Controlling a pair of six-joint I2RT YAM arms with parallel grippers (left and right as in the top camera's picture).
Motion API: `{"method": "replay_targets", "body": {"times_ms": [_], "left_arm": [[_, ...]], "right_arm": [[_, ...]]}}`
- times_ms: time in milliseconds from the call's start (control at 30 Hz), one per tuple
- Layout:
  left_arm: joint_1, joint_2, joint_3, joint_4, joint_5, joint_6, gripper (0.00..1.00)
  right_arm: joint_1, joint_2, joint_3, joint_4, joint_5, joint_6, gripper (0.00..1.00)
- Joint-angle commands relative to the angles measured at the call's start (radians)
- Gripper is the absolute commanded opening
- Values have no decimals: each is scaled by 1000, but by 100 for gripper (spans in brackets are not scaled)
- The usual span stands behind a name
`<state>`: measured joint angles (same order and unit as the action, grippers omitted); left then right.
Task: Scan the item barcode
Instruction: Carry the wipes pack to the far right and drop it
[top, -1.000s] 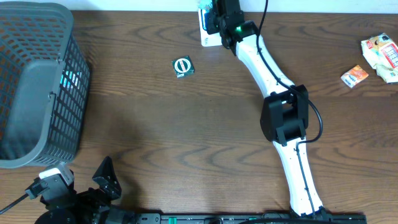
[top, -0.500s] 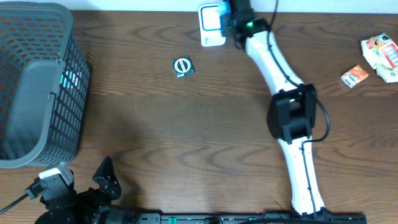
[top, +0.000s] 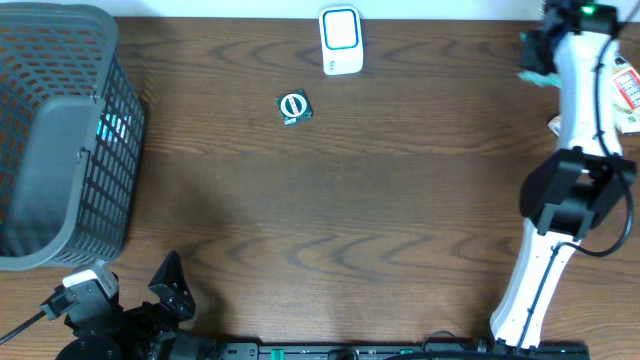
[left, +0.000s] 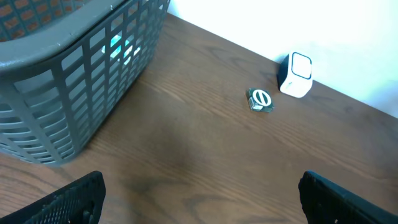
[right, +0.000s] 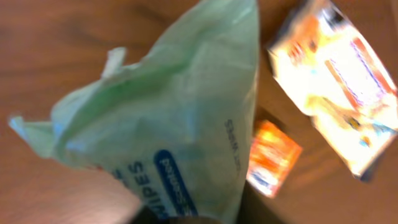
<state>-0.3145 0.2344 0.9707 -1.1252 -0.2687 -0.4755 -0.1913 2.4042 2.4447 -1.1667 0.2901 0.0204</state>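
A pale green wipes pack (right: 180, 124) fills the right wrist view, hanging crumpled right in front of that camera above the wood. From overhead it shows as a teal scrap (top: 533, 73) at my right gripper (top: 540, 50), at the table's far right back. The pack hides the jaws, so the grip cannot be made out. The white scanner with a blue face (top: 341, 40) stands at the back centre, well left of that arm, and also shows in the left wrist view (left: 296, 75). My left gripper (left: 202, 202) stands open and empty over the front left.
A grey mesh basket (top: 60, 140) takes up the left side. A small green round-marked packet (top: 294, 107) lies near the scanner. Under the right arm lie a yellow-white snack pack (right: 339, 81) and a small orange packet (right: 273, 155).
The right arm has swung from the scanner at the back centre to the far right, carrying the wipes pack along. The left arm has not moved.
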Motion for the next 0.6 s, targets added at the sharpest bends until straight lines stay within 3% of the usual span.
{"method": "replay_targets", "body": {"times_ms": [0,133,200,567], "left_arm": [[4,-2,-5,1,-17,-9,98],[4,-2,-5,1,-17,-9,98],[4,-2,-5,1,-17,-9,98],[4,-2,-5,1,-17,-9,98]], "right_arm": [[-39,11,-3,-27,14,27,64],[-83,16,-5,-63,-58,61,88],[-87,16,-5,-69,-150,60,93],[45,16,-5,-75,-871,30,97]]}}
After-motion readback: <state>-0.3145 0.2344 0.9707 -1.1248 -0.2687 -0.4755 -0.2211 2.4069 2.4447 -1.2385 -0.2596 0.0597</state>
